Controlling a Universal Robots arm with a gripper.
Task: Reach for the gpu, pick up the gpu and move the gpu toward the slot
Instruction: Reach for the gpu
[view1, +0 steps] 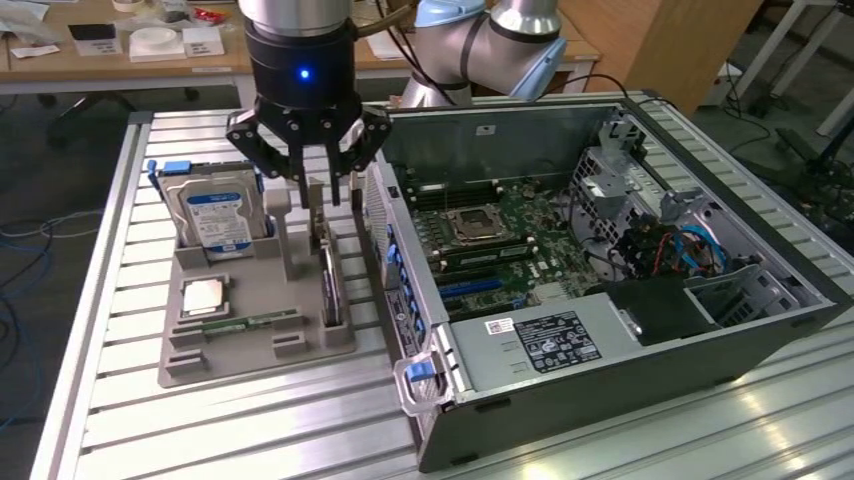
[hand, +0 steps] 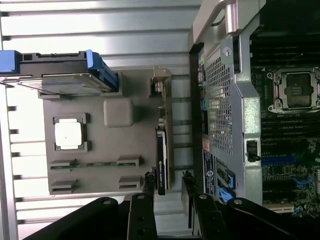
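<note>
The gpu stands edge-on as a dark slab in the grey holder tray, next to the open computer case. Its silvery end bracket rises at the far end. My gripper hangs open just above the gpu's bracket end, holding nothing. In the wrist view the gpu runs lengthwise, and my gripper has one black finger on each side of its near end, apart from it. A blue slot lies on the motherboard inside the case, also seen in the wrist view as the blue slot.
The holder tray also carries a blue-labelled hard drive, a square processor and a memory stick. The open case with its blue latch stands close at the exterior view's right of the tray. Ribbed metal table lies below.
</note>
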